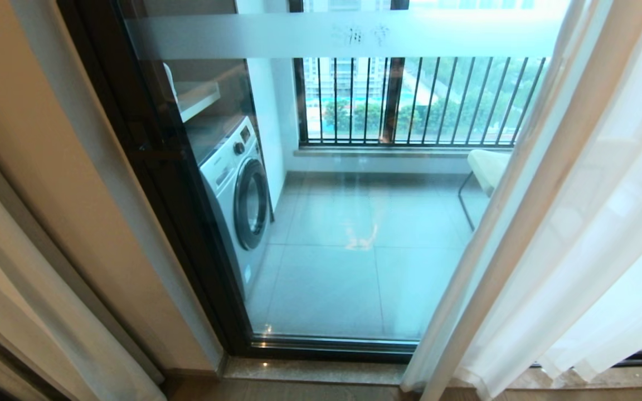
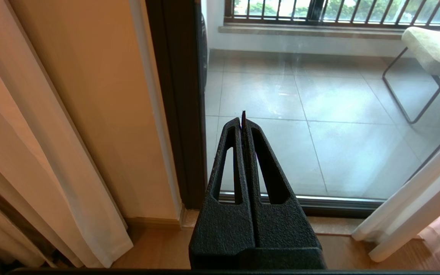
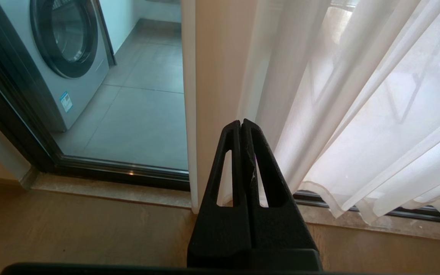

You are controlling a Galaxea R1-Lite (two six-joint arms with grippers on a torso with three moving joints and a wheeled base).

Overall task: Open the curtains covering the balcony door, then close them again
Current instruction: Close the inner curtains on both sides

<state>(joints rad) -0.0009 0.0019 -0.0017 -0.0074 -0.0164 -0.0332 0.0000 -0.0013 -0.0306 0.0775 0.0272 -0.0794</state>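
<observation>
- Head view: the balcony door [image 1: 354, 234] fills the middle, its glass bare between two drawn-back sheer panels; the right curtain [image 1: 566, 234] hangs bunched in soft folds down to the sill, the left curtain [image 1: 70, 312] lies gathered against the wall beside the frame. A washing machine [image 1: 237, 189], a railing [image 1: 421, 100] and a chair [image 1: 485, 170] show through the glass. Neither arm appears here
- Left wrist view: the left gripper [image 2: 243, 116] hangs free with its fingers pressed together, holding nothing, aimed at the door glass; the left panel's wavy hem sits well to one side of it
- Right wrist view: the right gripper [image 3: 241, 124] is likewise pinched flat on nothing, just in front of the right panel's straight inner edge, whose hem brushes the sill [image 3: 109, 187]
- Handling, as I judge it: the fabric looks thin, light and limp, so it should bunch and slip rather than push; a pinch on the doubled inner hem, somewhat above the floor, would likely give the firmest hold, with a slow sideways pull so the top glides along instead of tugging
</observation>
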